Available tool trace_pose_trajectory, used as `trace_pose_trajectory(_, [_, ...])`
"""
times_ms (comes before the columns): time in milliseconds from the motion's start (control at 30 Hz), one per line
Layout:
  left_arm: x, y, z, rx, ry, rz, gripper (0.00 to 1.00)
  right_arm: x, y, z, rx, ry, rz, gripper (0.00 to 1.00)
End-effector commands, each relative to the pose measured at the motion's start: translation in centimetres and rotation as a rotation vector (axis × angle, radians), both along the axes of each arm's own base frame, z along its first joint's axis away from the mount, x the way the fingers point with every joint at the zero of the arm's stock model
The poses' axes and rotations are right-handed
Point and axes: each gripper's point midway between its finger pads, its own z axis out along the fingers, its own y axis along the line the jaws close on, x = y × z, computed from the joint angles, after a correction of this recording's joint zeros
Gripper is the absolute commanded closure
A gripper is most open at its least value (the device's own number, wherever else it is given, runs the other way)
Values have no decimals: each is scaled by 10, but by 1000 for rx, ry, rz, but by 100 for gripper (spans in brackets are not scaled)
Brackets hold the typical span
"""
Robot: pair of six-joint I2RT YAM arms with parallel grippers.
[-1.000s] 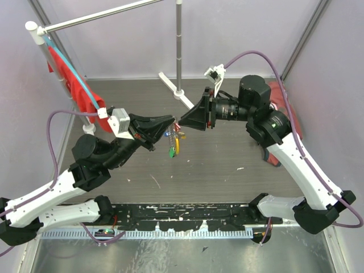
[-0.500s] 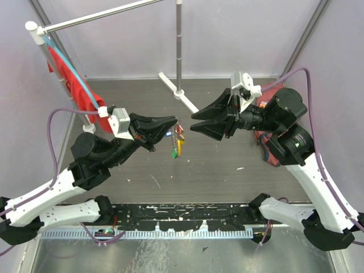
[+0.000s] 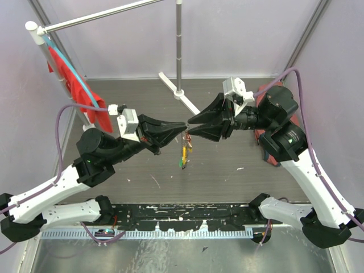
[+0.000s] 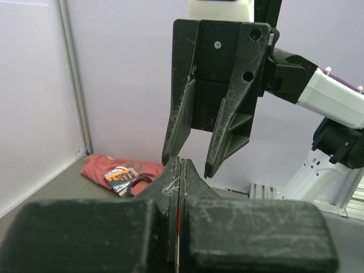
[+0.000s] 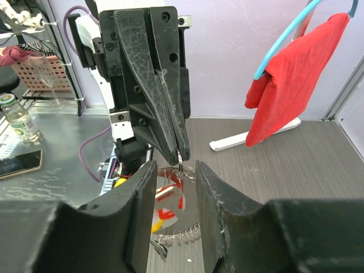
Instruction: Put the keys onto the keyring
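Note:
My left gripper [image 3: 183, 128] is shut on the top of the keyring [image 3: 184, 152], which dangles below it above the table with a yellow tag and a small green tag at its lower end. In the right wrist view the beaded chain [image 5: 183, 236], a red-headed key [image 5: 170, 199] and the yellow tag [image 5: 155, 226] hang under the left gripper [image 5: 181, 153]. My right gripper [image 3: 190, 127] is open, one finger on each side of the left tip. From the left wrist, the shut left gripper [image 4: 180, 163] points at the open right gripper [image 4: 187, 165].
A red cloth on a blue hanger [image 3: 79, 85] hangs from the rack at the left. A metal pole [image 3: 179, 45] with a white foot [image 3: 173, 85] stands at the back. A red cloth [image 4: 114, 170] lies at the right wall. A bottle [image 5: 14, 116] stands beyond the table.
My left gripper has carried the keyring rightward and nearer the middle. My right gripper pulled back, turned its wrist, then came in until its open fingers straddle the left tip.

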Motion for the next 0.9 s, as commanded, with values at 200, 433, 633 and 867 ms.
trace_pose_trajectory(200, [-12, 7, 36, -82, -51, -40, 100, -10, -1, 3, 3, -37, 56, 64])
trace_pose_trajectory(433, [-11, 8, 37, -84, -51, -32, 100, -10, 0, -3, -15, -24, 63, 66])
trace_pose_trajectory(633, [-10, 5, 35, -77, -47, -34, 100, -11, -1, 1, -5, -31, 62, 73])
trace_pose_trajectory(867, [-9, 3, 34, -71, -45, -35, 100, -11, 1, 1, -1, -10, 71, 82])
